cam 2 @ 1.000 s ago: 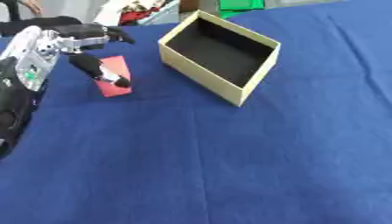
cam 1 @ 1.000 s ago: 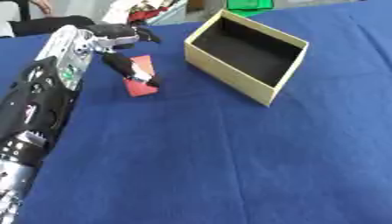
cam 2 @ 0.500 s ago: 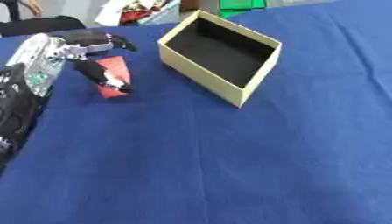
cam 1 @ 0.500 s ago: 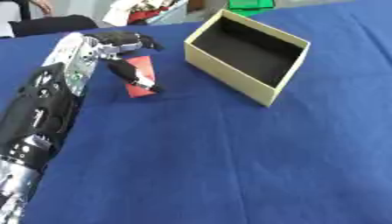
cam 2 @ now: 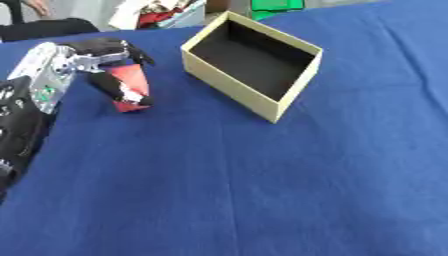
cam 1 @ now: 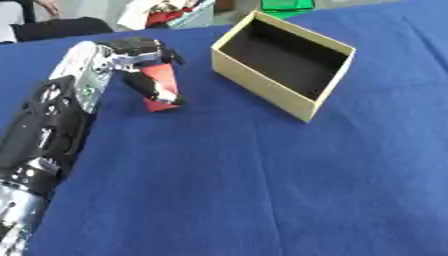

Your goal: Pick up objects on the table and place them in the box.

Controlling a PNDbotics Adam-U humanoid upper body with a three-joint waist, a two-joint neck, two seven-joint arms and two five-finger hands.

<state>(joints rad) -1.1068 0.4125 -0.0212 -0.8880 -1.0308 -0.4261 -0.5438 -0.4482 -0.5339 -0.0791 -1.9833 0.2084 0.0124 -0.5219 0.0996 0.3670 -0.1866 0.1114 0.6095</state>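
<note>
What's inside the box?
Nothing that shows. The box is open on top, with a dark, bare floor. Its near wall hides a strip of floor just behind it, so that part cannot be checked.

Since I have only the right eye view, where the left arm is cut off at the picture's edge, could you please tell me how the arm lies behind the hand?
Observer: In the left eye view the left hand, curled on the red block, leads back into a black forearm that runs down to the lower left corner.
Operator: Thank you. Is there any table showing to the left of that wrist?
Observer: Yes, a strip of blue tablecloth shows between the wrist and the picture's left edge.
</note>
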